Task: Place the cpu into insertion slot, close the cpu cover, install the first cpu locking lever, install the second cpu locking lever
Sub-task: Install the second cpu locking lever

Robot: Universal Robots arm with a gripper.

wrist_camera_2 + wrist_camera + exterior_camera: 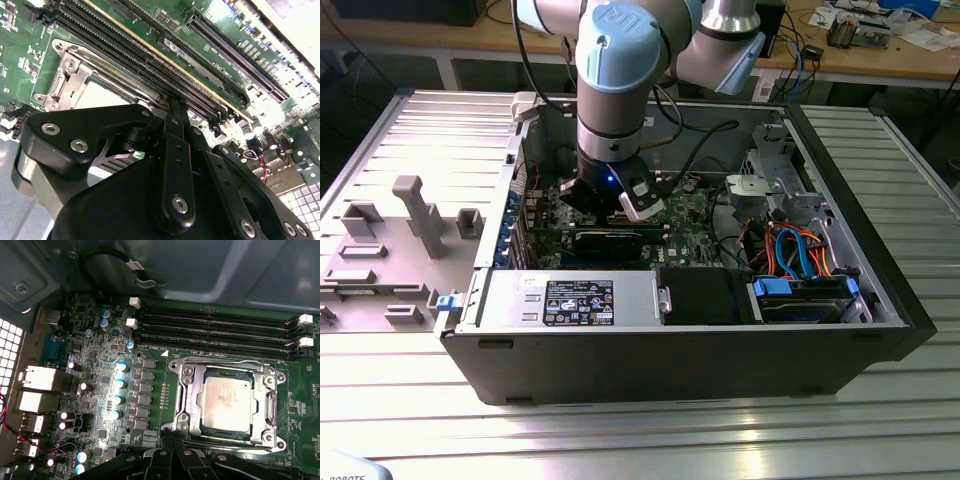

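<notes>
Open room is left directly above the cpu (227,405) and its cpu cover (268,402), bounded by 4 black memory slots (215,335) alongside and the case wall (210,270) beyond.

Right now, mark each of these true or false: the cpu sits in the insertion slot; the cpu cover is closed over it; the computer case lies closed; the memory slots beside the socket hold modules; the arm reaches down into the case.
1. The cpu sits in the insertion slot. True.
2. The cpu cover is closed over the chip. True: its silver frame lies flat around the chip in the first wrist view.
3. The computer case lies closed. False: its side is off and the motherboard is exposed.
4. The memory slots hold modules. False: they look empty.
5. The arm reaches down into the case. True.
</notes>
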